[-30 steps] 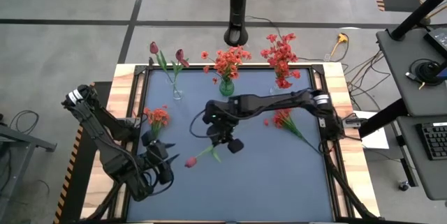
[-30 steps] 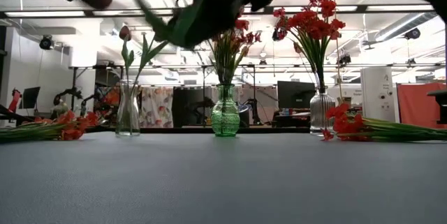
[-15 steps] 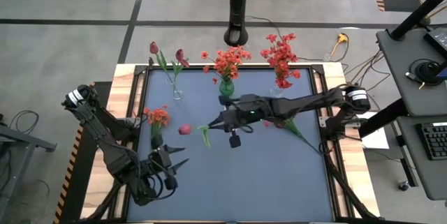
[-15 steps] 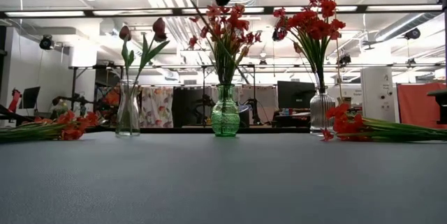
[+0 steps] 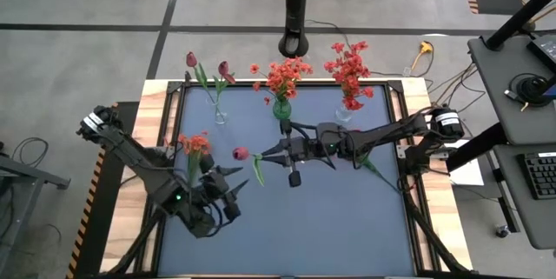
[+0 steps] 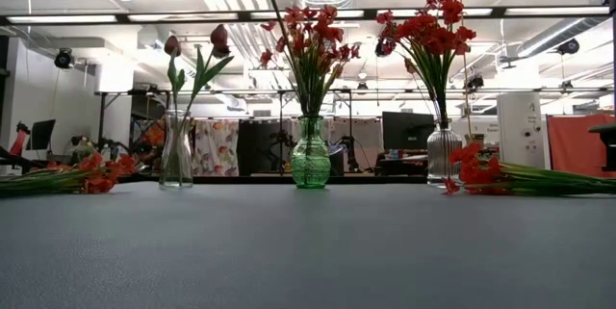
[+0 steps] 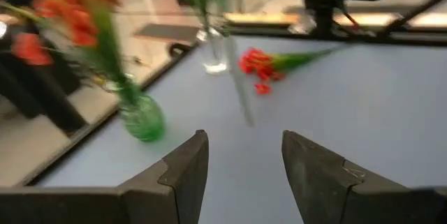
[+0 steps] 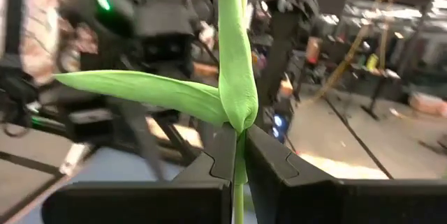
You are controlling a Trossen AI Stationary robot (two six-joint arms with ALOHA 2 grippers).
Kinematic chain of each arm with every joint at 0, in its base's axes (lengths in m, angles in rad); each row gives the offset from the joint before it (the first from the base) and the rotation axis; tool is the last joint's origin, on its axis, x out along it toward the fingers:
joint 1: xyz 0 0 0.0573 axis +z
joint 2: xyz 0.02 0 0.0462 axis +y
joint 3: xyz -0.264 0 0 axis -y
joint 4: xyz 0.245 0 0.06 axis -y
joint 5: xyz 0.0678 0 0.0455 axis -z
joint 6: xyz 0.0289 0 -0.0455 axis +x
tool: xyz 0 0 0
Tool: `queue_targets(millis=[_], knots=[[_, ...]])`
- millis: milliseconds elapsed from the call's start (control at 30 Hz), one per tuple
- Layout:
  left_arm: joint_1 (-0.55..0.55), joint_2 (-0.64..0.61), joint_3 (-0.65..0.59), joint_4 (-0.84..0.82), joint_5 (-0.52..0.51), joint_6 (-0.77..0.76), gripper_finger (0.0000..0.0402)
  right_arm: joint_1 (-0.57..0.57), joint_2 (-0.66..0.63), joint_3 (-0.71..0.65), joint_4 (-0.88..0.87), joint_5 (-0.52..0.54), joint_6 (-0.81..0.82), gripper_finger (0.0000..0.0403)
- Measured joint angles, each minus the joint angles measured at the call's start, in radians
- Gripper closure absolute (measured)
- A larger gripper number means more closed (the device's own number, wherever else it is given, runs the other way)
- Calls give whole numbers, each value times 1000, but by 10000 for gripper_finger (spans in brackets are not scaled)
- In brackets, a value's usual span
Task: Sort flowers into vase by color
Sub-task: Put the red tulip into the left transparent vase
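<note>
blue-grey table mat (image 5: pixel 347 218), black pole (image 5: pixel 296 9), keyboard (image 5: pixel 539 175)

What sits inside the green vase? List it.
The green vase holds orange-red flowers on thin green stems. The ribbed glass blurs the stem ends inside, so the bottom cannot be seen.

Maroon tulip (image 5: pixel 241 153) lifted, horizontal mid-table; red-orange flowers (image 5: pixel 195 145) and red flowers (image 5: pixel 351 148) lying flat.
</note>
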Motion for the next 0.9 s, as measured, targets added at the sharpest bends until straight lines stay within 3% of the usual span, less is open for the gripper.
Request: queue_targets(millis=[133,267,367,600,800,900], knots=[[52,0,-51,251,162,255,235,0,-5,-2,-59,22,-10,385],[95,0,-154,601,379,552,235,6,-39,-2,-117,22,0,385],[137,0,-250,876,522,682,235,16,-70,-2,-169,22,0,385],[202,0,-408,1238,543,755,235,52,-116,-37,-167,30,0,385],[222,0,-437,1301,533,757,235,81,-113,-85,-145,237,17,385],[222,0,-437,1308,520,777,235,90,-113,-94,-145,281,36,385]])
